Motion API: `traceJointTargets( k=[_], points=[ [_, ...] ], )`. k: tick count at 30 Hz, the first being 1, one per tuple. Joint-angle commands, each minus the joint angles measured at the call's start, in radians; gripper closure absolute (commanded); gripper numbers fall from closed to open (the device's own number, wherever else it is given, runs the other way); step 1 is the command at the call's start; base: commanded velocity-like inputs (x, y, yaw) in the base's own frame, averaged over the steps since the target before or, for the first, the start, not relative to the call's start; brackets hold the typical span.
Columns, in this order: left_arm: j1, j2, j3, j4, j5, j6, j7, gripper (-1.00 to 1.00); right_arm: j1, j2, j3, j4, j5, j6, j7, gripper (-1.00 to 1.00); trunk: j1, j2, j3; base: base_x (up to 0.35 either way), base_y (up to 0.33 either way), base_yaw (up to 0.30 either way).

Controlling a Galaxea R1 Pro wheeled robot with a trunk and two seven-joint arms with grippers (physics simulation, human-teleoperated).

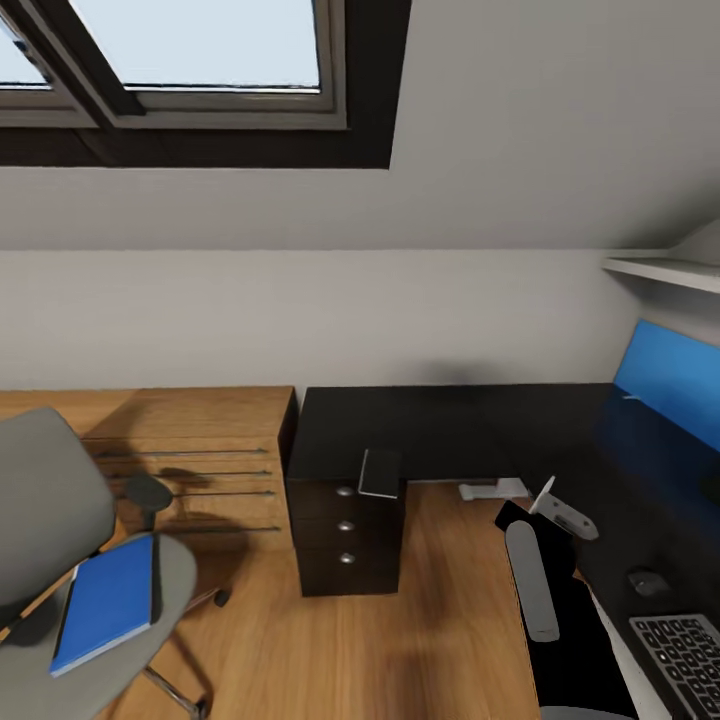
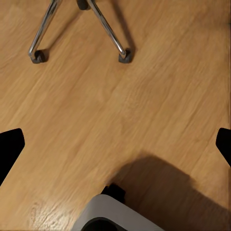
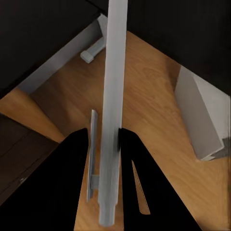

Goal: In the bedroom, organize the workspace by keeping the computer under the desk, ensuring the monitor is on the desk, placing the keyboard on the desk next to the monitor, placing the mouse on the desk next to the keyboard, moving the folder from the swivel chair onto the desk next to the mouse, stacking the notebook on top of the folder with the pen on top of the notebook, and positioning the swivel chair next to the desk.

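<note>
My right tool (image 3: 103,137) is clamped on the slim white pen (image 3: 115,72). My left tool (image 2: 115,144) hangs over the wood floor with its fingers spread wide, holding nothing. The flat bright blue folder (image 1: 105,603) lies on the grey padded swivel chair (image 1: 185,570), left of the glossy black surface (image 1: 450,430). Its long axis points roughly away from me, and the left arm is nearer.
</note>
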Motion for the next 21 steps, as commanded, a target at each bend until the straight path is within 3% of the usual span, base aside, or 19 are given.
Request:
traceJointTargets(
  k=[1,21],
  points=[
    [0.0,0.0,0.001,-0.001,0.011,-0.005,0.001,-1.0,-0.001,0.001,-0.001,-0.001,-0.008,0.003,-0.007,1.0,0.0,-0.001,-0.002,0.0,0.0,-0.292],
    [0.0,0.0,0.001,-0.001,0.011,-0.005,0.001,-1.0,-0.001,0.001,0.004,0.018,-0.011,0.001,-0.003,1.0,0.0,-0.001,-0.002,0.0,0.0,-0.276]
  ],
)
